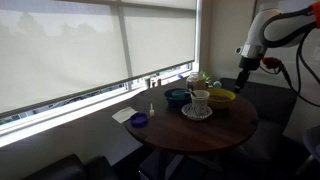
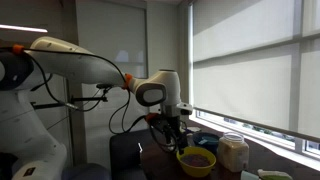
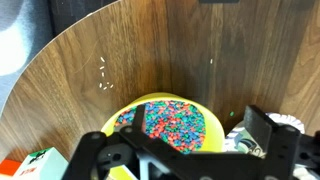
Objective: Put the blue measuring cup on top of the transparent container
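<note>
My gripper (image 1: 243, 63) hangs open and empty above the far edge of the round wooden table (image 1: 200, 130). It also shows in an exterior view (image 2: 172, 130). In the wrist view its fingers (image 3: 192, 128) spread over a yellow bowl (image 3: 160, 120) full of coloured beads. A clear jar-like container (image 2: 233, 152) stands right of the yellow bowl (image 2: 196, 160); it looks like the transparent container. I cannot make out the blue measuring cup in any view.
On the table are a dark blue bowl (image 1: 176, 96), a white cup on a saucer (image 1: 198, 105), the yellow bowl (image 1: 222, 96), a small purple dish (image 1: 139, 120) and a white napkin (image 1: 124, 115). A window sill runs behind the table.
</note>
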### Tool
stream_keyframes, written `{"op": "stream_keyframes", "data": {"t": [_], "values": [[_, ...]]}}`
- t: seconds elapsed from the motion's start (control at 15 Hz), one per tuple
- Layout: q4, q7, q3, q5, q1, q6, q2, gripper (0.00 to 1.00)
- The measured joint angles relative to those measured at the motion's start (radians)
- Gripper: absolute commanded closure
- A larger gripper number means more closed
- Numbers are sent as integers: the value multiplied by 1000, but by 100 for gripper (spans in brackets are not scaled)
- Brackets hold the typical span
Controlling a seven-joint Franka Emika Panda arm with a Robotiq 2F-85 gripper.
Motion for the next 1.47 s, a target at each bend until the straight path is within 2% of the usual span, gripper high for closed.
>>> {"op": "stream_keyframes", "data": {"t": [0.53,0.73,0.93,1.13,1.33,1.47], "values": [[0,-5,1,-3,-1,17,1,0],[13,-91,1,-19,-1,180,29,0],[93,-214,1,-9,10,312,111,0],[195,-351,0,87,31,426,218,0],[287,-431,17,215,38,426,330,0],[328,-432,44,239,33,419,393,0]]}}
